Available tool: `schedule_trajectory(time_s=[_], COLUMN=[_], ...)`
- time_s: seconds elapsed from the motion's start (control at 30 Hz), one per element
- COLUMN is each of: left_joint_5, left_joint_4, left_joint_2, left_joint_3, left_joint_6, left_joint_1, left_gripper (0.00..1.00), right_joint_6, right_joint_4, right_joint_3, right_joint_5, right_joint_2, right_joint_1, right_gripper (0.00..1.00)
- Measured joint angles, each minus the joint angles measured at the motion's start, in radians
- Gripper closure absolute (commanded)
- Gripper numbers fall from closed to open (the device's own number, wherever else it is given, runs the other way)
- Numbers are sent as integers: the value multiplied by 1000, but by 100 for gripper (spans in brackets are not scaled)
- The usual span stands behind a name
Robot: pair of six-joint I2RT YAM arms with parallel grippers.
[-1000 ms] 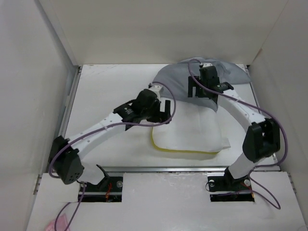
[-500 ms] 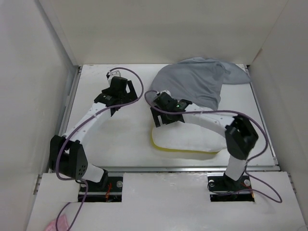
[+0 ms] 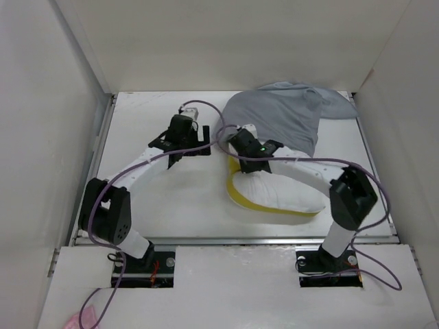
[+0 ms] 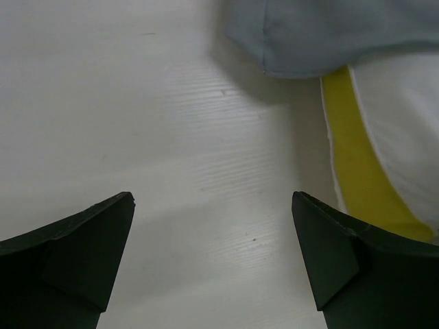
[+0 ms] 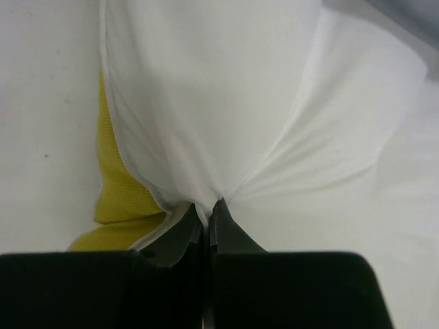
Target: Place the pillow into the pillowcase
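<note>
The white pillow [image 3: 288, 193] lies at the right centre of the table, its yellow band [image 3: 236, 192] turned up along the left edge. Its far end is tucked under the grey pillowcase [image 3: 281, 120], which lies wrinkled at the back right. My right gripper [image 3: 238, 163] is shut on a pinch of the pillow's white fabric [image 5: 219, 89] at its left corner, beside the yellow band [image 5: 120, 195]; the jaws [image 5: 206, 204] meet with cloth bunched between them. My left gripper [image 3: 202, 140] hovers open over bare table, its fingertips [image 4: 127, 202] wide apart, with the pillowcase edge [image 4: 329, 34] and pillow [image 4: 405, 103] ahead to its right.
White walls enclose the table [image 3: 158, 192] on the left, back and right. A metal rail [image 3: 233, 241] runs along the near edge in front of both arm bases. The right arm's forearm lies across the pillow.
My right gripper left the pillowcase, came down to the pillow's left corner and shut on it, raising that edge. My left arm swung out left, then back toward the middle, staying open.
</note>
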Motion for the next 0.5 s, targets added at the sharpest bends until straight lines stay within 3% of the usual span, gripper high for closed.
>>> schedule_trajectory(time_s=[0.23,0.5], left_joint_5=[130,53], left_joint_4=[87,130], left_joint_2=[118,262], left_joint_3=[13,164], left_joint_6=[161,216], left_joint_1=[-116,-156], left_gripper=[0,0], right_joint_6=[-102,-130], right_joint_4=[-24,-118], right_joint_3=[-55,-15], right_joint_5=[-106,-153], right_joint_2=[-259,-293], right_joint_1=[-93,-92], right_gripper=[100,100])
